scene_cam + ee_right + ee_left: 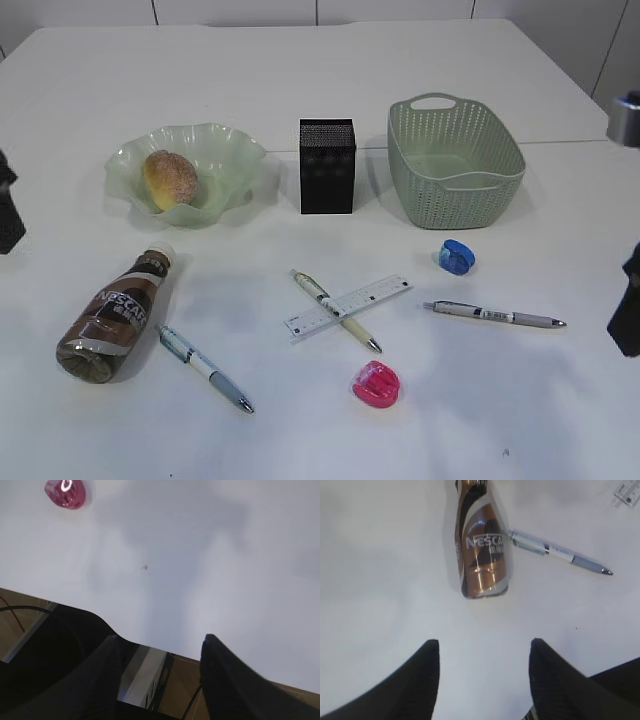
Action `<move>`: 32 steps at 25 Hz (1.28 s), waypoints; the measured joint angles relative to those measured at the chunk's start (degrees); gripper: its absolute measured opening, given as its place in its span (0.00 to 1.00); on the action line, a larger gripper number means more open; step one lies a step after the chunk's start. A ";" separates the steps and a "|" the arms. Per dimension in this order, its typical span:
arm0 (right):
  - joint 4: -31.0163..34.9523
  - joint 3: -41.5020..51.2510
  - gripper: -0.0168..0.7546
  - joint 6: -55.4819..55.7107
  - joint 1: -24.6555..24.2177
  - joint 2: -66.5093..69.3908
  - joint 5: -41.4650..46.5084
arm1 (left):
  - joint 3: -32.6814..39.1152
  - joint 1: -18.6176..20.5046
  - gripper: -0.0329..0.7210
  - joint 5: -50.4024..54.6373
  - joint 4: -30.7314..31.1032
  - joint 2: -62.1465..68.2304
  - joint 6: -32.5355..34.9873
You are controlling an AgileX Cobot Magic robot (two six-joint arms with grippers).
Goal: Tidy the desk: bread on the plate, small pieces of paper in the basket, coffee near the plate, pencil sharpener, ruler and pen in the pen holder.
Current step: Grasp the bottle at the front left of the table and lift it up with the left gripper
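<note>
Plainly, the coffee (481, 540) lying on its side on the worktop (300, 90) could roll off line if one finger touches it first, and knock the pen (557, 554) touching its side. It lies at the near left, ahead of the left fingers (485, 680), which stand partly open and empty. The right fingers (160, 680) gape likewise, holding nothing, over the near edge; the pink sharpener (66, 492) sits well ahead to their left.

Bread (171, 179) on plate (215, 150); coffee (117, 317) toppled.
</note>
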 joint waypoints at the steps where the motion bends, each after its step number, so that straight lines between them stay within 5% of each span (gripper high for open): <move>1: 0.11 1.46 0.56 0.00 0.00 -0.98 -0.28 | -1.73 0.00 0.58 0.29 0.03 1.29 0.00; 8: 0.60 8.19 0.56 0.51 0.00 -6.73 -1.70 | -8.42 0.00 0.58 0.72 -0.21 9.79 0.00; 32: 1.46 9.86 0.55 0.73 0.00 -12.09 -2.97 | -8.67 0.00 0.58 -7.47 0.29 21.63 0.67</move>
